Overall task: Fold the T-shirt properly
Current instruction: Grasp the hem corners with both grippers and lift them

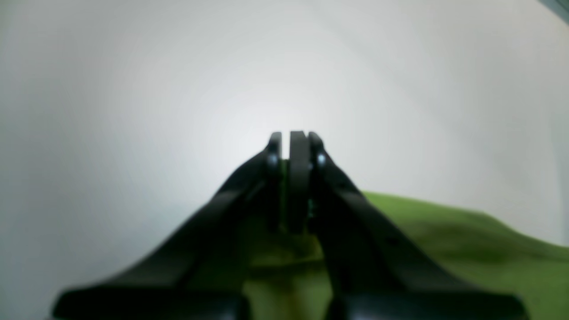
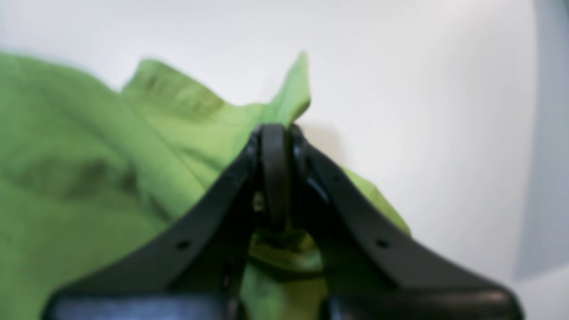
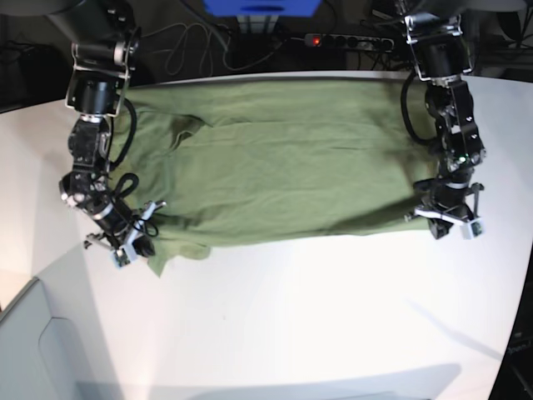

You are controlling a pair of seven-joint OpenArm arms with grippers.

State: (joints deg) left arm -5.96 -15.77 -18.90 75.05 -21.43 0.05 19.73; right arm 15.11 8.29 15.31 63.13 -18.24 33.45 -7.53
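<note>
The olive-green T-shirt [image 3: 291, 167] lies spread wide across the white table [image 3: 291, 317], with its near edge slightly raised. My right gripper [image 3: 140, 242], on the base view's left, is shut on the shirt's near corner. In the right wrist view a fabric tip pokes up past the closed gripper [image 2: 275, 129], and the shirt [image 2: 89, 155] bunches to the left. My left gripper [image 3: 441, 222], on the base view's right, is at the other near corner. In the left wrist view the gripper [image 1: 295, 135] is shut, with green cloth [image 1: 466, 249] between and beneath the fingers.
A power strip [image 3: 341, 39] with a red light, cables and a blue object [image 3: 262, 7] sit behind the table's far edge. A grey surface [image 3: 42, 350] lies off the table's front left corner. Both arms hang down from the back corners.
</note>
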